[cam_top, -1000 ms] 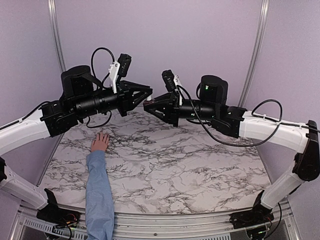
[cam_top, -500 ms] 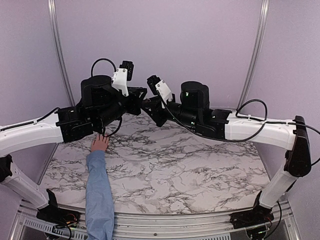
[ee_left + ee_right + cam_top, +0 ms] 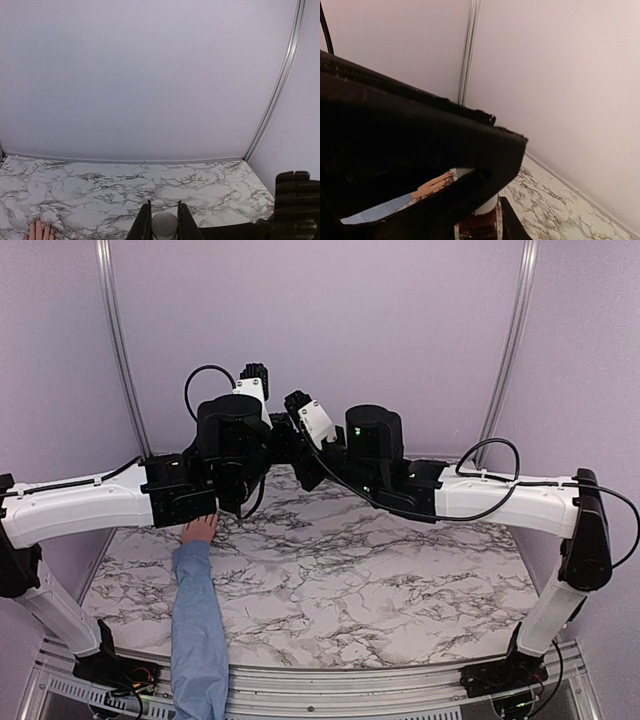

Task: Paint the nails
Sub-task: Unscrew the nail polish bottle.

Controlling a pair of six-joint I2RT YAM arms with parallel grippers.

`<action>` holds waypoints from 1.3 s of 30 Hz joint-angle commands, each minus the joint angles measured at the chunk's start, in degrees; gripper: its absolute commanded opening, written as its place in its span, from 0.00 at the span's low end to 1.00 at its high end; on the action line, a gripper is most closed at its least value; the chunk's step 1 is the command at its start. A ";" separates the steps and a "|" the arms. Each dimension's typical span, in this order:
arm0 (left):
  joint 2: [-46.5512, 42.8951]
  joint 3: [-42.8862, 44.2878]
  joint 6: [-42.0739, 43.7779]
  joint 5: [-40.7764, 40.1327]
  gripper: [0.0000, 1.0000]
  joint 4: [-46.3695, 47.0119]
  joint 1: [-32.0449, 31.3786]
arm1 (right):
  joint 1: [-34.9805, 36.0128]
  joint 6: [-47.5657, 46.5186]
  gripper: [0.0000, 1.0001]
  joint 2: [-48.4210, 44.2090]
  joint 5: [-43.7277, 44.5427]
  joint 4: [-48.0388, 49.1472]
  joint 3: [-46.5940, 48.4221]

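Left gripper point(image 3: 163, 221): I read it as clamped narrow on the white cap point(image 3: 164, 228), which sits round between its 2 fingers at the bottom of the left wrist view.
Right gripper point(image 3: 480, 231): closed tight on the dark glass bottle point(image 3: 478, 226), with 1 finger on each side of the glass. The cap shows just above the glass.
Meeting point: the 2 grippers are nose to nose in the air above the far half of the marble table point(image 3: 400, 590). The left one's black body fills about a third of the right wrist view.
Nails point(image 3: 38, 223): on the human hand point(image 3: 200, 529), which lies flat on the left side of the table with its fingers pointing at the lilac back wall point(image 3: 330, 320). They are too small for me to make out 1 by 1.
Sleeve point(image 3: 198, 630): light blue, running from the near table edge up to the wrist.
Bottle to hand: apart, not touching. The bottle is to the right of the hand and nearer the back wall.
Changed since 1 second ago: both arms have swung inward and bunched together. The left wrist's black bulk, which was clear of the hand, now overlaps the fingertips in the top view. The right arm's black elbow has slid left, and its white forearm stretches nearly level.
Unchanged: the hand and sleeve lie where they were, and both grips have stayed closed.
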 commanded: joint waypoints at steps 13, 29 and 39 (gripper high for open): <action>-6.04 -1.91 1.25 3.74 0.45 -1.04 -0.79 | -0.35 2.00 0.00 -3.42 2.17 3.08 -0.69; -22.15 -10.91 6.11 39.87 0.76 -5.16 14.17 | -5.33 3.10 0.00 -10.66 -18.54 2.04 -8.23; -20.25 -10.06 13.27 73.22 0.81 -4.94 16.13 | -7.03 1.68 0.00 -11.99 -37.36 0.47 -9.16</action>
